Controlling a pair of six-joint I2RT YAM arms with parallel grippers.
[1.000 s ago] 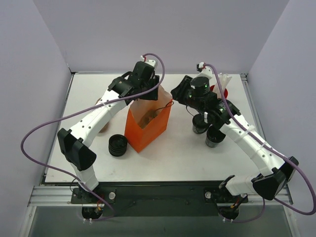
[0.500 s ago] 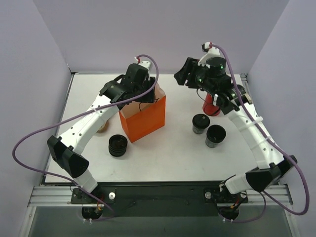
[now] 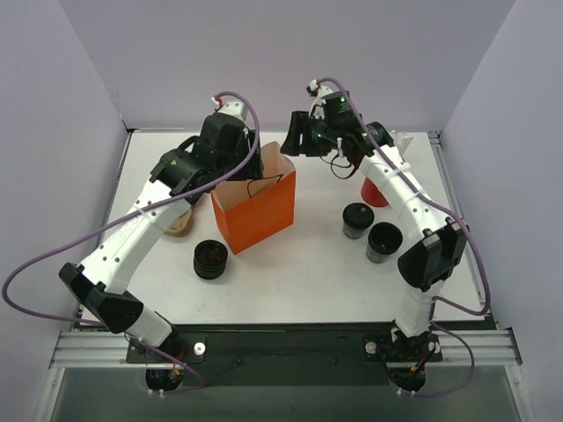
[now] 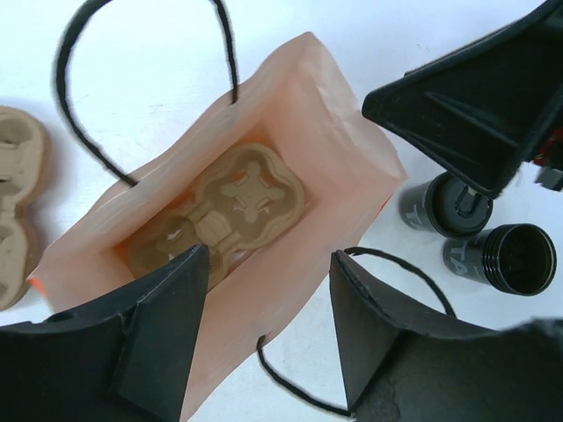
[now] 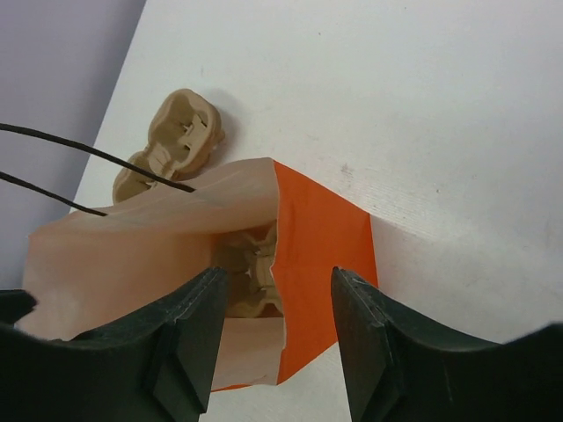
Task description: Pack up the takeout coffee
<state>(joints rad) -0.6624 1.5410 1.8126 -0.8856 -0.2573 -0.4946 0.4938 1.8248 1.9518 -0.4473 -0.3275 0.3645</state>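
The left end effector [image 4: 264, 325] hung part open with nothing in it, its two black fingers spread above the near edge of the orange paper bag [image 4: 330, 132]. The right end effector [image 5: 277, 343] was less open and just as empty, with the bag's corner showing in the gap between its fingers. Looking straight down through the left wrist camera, I could see a brown cardboard cup carrier [image 4: 246, 198] lying flat at the bottom of the bag. The overhead view hid that completely. The right wrist camera caught only a sliver of that carrier, but it showed a spare carrier [image 5: 171, 141] lying on the table [image 3: 290, 290] beyond the bag. The takeout coffee [image 3: 354, 220] stood on the table to the right of the bag and well apart from it, with a second dark cup [image 3: 384, 242] just beside it. Neither end effector was touching them. The right wrist view showed neither cup. From above, a red cup [image 3: 374, 192] sat behind the pair and a ribbed black stack [image 3: 210, 258] in front of the bag's left corner. The left arm swept out wide to the left and reached forward over the bag. The right arm rose from a bent elbow and curled leftward toward the bag's far right corner.
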